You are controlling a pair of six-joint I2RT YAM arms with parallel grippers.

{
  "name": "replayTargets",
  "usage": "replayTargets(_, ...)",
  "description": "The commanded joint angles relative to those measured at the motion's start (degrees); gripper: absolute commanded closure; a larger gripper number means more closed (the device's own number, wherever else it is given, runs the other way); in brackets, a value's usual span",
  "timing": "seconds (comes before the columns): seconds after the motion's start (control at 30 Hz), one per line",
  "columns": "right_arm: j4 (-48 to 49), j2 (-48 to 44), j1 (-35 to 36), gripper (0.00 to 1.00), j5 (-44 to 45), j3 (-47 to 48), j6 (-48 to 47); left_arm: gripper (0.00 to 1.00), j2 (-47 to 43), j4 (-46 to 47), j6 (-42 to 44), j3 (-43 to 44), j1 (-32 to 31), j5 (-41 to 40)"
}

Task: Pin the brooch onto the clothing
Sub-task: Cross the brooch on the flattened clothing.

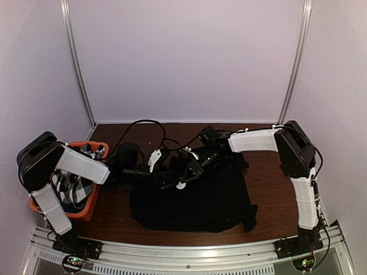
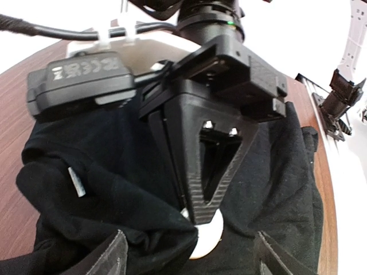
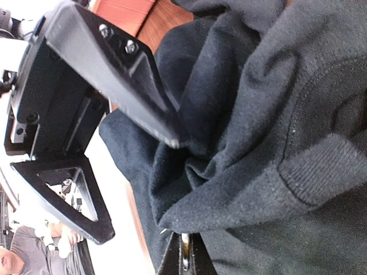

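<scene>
The right gripper (image 2: pixel 202 215) is seen at centre, its tip pressed onto a round white brooch (image 2: pixel 206 239) at 6 o'clock. Bunched black T-shirt (image 2: pixel 109 195) is spread beneath. Wooden table (image 2: pixel 23 97) is exposed at 9 o'clock.

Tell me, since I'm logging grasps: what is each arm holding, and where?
The right gripper pinches a white brooch by its top edge against the black T-shirt. The left gripper is open and holds nothing.

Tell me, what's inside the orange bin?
In the orange bin lies a black-and-white checked cloth. The left arm crosses over the bin and covers part of it, so anything deeper or under the cloth cannot be seen.
</scene>
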Motion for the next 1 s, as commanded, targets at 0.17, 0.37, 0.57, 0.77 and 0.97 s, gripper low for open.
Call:
replayTargets(0.17, 11.38, -2.79, 0.00, 1.00, -5.92, -2.92, 7.77, 0.26, -0.58, 13.48, -1.59, -4.53, -0.02, 2.67)
replayTargets(0.37, 14.22, -3.14, -0.13, 1.00, -6.86, -3.75, 9.10, 0.28, 1.10, 13.06, -0.75, -3.08, 0.23, 3.93)
replayTargets(0.57, 11.37, -3.32, -0.19, 1.00, -7.31, -3.40, 6.19, 0.35, 0.15, 18.22, -2.70, -5.56, 2.09, 7.49)
replayTargets(0.77, 12.41, -3.11, -0.27, 1.00, -8.14, -3.47, 6.70, 0.38, 1.06, 22.78, -6.26, -6.88, 5.36, 10.96)
replayTargets(0.97, 12.61, -3.38, -0.28, 1.00, -8.61, -3.31, 6.52, 0.39, 3.70, 14.56, -2.86, -2.25, 5.42, 13.67)
